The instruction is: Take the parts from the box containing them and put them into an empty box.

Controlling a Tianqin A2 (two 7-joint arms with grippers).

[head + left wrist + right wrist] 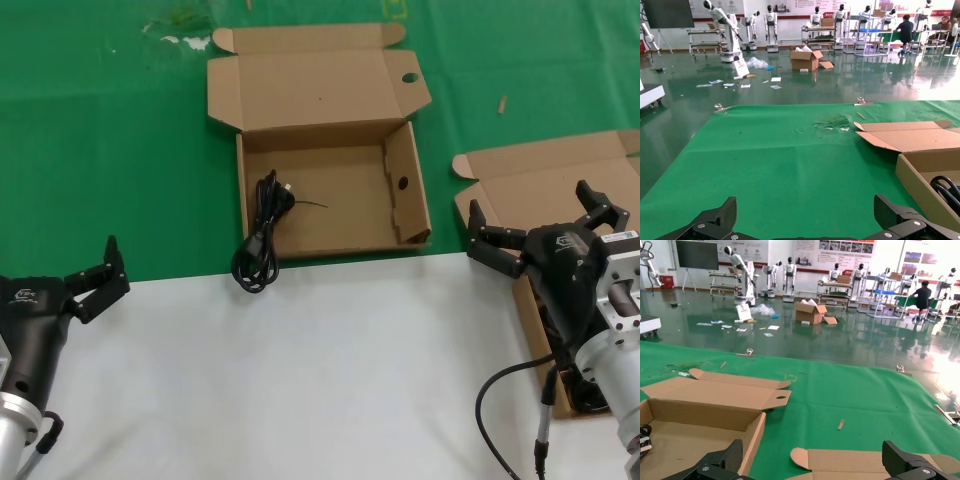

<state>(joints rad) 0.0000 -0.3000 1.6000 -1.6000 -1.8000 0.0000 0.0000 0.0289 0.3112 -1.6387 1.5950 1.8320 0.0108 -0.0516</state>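
The box with the round finger holes (330,190) sits open on the green cloth (100,150) at the far middle of the scene, its lid thrown back away from the robot, one hole in the lid's right corner and another in the right side wall. One black power cable (262,240) lies looped along its left side, the plug end inside on the cardboard floor and the near loops spilling over the front left corner onto the edge of the white table surface (300,380). Off to the right, the plain-lidded box (545,180) stands open too, mostly hidden behind the right arm; something dark shows inside at its near end, but I cannot tell what it is. The right gripper (535,215) hangs over that box, its fingers spread wide with nothing between them. The left gripper (100,270) waits at the near left, over the boundary between white surface and green cloth, well apart from both boxes, fingers likewise spread wide and empty. A small tan scrap (502,103) lies on the cloth between the two boxes' far ends.
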